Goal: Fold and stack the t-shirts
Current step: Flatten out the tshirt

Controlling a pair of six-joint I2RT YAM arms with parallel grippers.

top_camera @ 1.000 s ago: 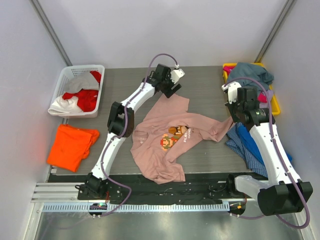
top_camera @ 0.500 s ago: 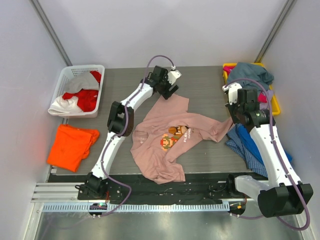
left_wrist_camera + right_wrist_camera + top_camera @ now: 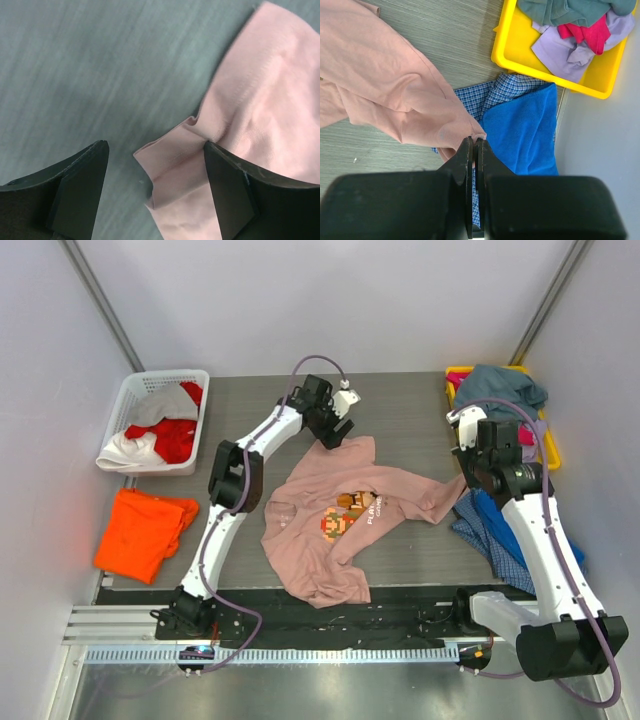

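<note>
**A:** Pink t-shirt (image 3: 330, 530) status?

**B:** Crumpled at table centre. The left gripper (image 3: 155, 152) has shifted slightly at the far corner and straddles it, jaws wide, nothing gripped. The right gripper (image 3: 474, 144) is closed at the bottom hem corner.

**A:** Clearance?

**B:** There is bare table (image 3: 420, 405) beyond the corner. Blue cloths (image 3: 520, 125) crowd the hem corner.

The only writing is on the dusty-pink short-sleeved fabric t-shirt (image 3: 320, 540) lying near the middle of the grey wood-grain table (image 3: 410, 420): 2 short lines of white lettering (image 3: 375, 512) beside a pixel-art figure (image 3: 340, 520). The upper line starts "PLA"; the rest is too small to read.
</note>
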